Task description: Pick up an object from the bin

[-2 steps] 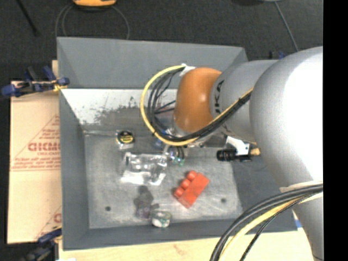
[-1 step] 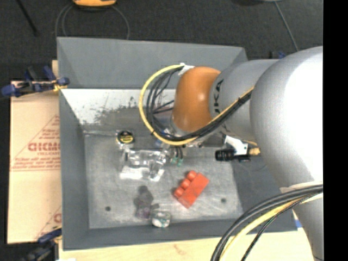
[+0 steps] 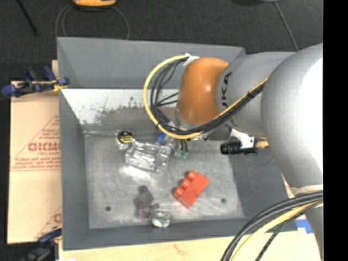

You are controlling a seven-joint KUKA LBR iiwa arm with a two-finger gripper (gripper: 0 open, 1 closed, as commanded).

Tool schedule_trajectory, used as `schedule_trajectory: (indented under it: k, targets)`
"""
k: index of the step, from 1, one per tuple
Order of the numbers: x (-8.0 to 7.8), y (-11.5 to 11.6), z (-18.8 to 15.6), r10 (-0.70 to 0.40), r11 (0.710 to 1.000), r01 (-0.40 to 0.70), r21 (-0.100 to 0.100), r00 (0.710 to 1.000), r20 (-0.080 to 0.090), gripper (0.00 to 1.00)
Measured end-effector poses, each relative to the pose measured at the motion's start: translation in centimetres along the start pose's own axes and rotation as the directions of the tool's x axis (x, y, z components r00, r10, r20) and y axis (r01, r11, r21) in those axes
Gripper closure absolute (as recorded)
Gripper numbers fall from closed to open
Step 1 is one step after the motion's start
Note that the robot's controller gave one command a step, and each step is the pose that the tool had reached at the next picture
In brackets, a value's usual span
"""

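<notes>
Bin: plain grey, back wall speckled with dark scuffs.
Toy brick: red-orange.
Plastic piece: clear, white glints.
Small round thing: yellow and black.
Lump: dark grey-purple.
Wrist cover: orange.
Arm: silver-grey.
Cables: yellow and black.

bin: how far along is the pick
Done: the arm is low in the bin, by the clear plastic piece near the back wall. In hand: nothing visibly gripped. Left: the grasp and lift; the red block also lies on the floor.
</notes>
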State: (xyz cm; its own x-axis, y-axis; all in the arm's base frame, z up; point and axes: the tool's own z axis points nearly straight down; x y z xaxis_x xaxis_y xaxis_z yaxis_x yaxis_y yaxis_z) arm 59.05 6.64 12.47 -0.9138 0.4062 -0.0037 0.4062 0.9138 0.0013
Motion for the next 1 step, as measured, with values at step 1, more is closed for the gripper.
schedule_trajectory:
  k: [1]
  targets:
    - [-0.26,-0.08,-7.45,-0.004,1.000,0.004,-0.002,1.000,0.003,1.00]
